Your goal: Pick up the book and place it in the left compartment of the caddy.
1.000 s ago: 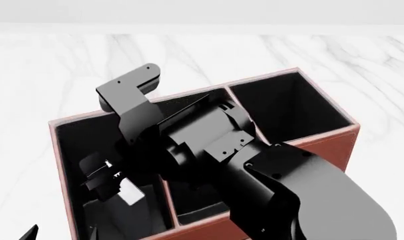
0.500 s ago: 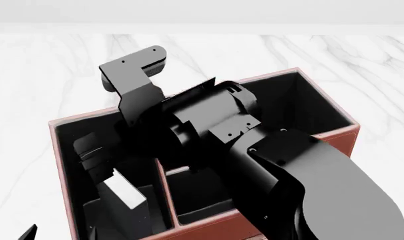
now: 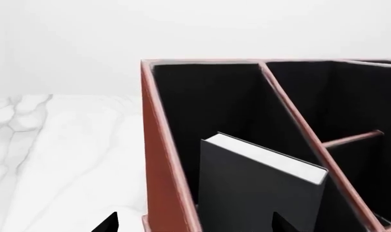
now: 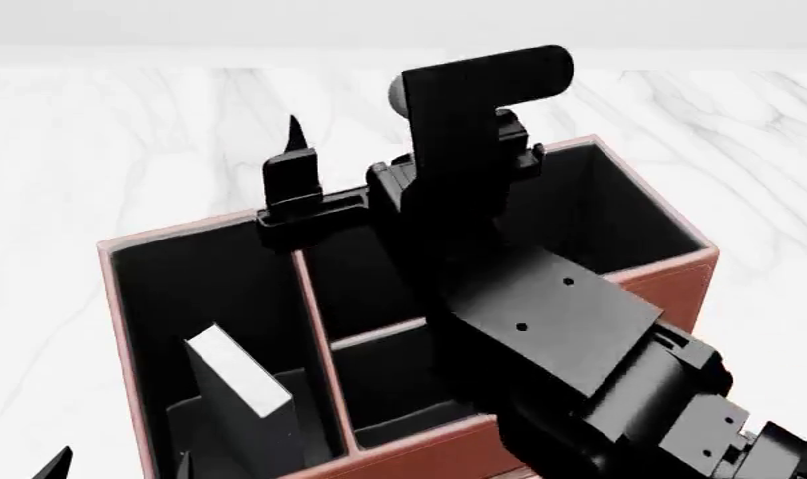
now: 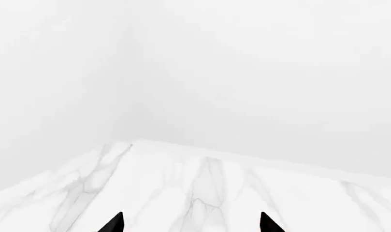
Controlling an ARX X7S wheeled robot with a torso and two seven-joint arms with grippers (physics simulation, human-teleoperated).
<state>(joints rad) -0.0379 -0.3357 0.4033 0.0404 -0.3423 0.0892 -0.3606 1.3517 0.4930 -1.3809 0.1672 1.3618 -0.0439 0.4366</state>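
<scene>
- The thick black-covered book (image 4: 236, 384) with white page edges leans inside the reddish-brown leather-look caddy (image 4: 669, 284), at seven o'clock.
- It looks stiff, smooth and moderately heavy; pinching across both covers near the top edge seems best.
- The right gripper (image 4: 294, 180) is open and empty; so is the left gripper (image 3: 194, 224).

Black book (image 3: 256, 193) leaning inside left compartment (image 3: 202, 106) of caddy (image 3: 163, 159), marble table (image 3: 66, 159) beside

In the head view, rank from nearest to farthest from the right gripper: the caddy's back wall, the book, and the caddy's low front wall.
From the right gripper:
1. Back wall of the caddy, directly under the gripper.
2. Book, leaning in the left compartment, toward the front.
3. Low front wall, at the robot's side, farthest.
</scene>
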